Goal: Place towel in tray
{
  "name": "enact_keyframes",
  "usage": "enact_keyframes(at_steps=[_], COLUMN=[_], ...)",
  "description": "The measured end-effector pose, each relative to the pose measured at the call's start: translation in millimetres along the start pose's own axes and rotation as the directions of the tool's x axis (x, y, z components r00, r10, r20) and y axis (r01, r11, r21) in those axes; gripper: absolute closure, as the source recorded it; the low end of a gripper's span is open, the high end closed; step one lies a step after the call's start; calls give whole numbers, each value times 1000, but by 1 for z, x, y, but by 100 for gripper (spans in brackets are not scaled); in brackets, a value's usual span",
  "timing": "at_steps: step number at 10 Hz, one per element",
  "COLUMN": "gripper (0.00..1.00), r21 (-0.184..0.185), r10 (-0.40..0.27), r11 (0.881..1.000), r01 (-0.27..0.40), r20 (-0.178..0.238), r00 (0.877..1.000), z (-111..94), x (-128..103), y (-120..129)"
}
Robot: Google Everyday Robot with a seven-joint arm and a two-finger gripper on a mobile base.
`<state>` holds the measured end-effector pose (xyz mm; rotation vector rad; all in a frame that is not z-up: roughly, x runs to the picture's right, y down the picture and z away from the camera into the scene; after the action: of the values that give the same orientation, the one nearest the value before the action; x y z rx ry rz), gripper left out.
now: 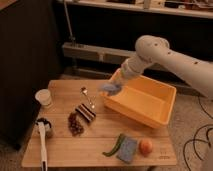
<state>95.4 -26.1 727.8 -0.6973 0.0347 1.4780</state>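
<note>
A pale blue-grey towel point(110, 88) hangs from my gripper point(118, 83), just above the near-left rim of the orange tray point(150, 118). The gripper is at the end of the white arm that reaches in from the upper right. The tray sits on the right half of the wooden table point(60, 145) and looks empty inside. The towel is over the tray's left edge and partly over the table.
On the table: a white cup point(44, 98), a spoon point(87, 96), a dark snack bar point(85, 112), dark grapes point(75, 124), a brush with a white handle point(42, 140), a green chilli point(115, 145), a blue sponge point(128, 150), an orange fruit point(145, 147). A dark cabinet stands at the left.
</note>
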Motion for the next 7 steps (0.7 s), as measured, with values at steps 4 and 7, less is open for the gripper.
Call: enact_keyframes(at_steps=[4,7], gripper=[90,58], r21=[86,137], r10=[145,233], r11=[987,968], r01=[-136,-213], r20=[-109,-161], r00=[983,959], z=[46,74], x=[39,39], y=[-61,-73])
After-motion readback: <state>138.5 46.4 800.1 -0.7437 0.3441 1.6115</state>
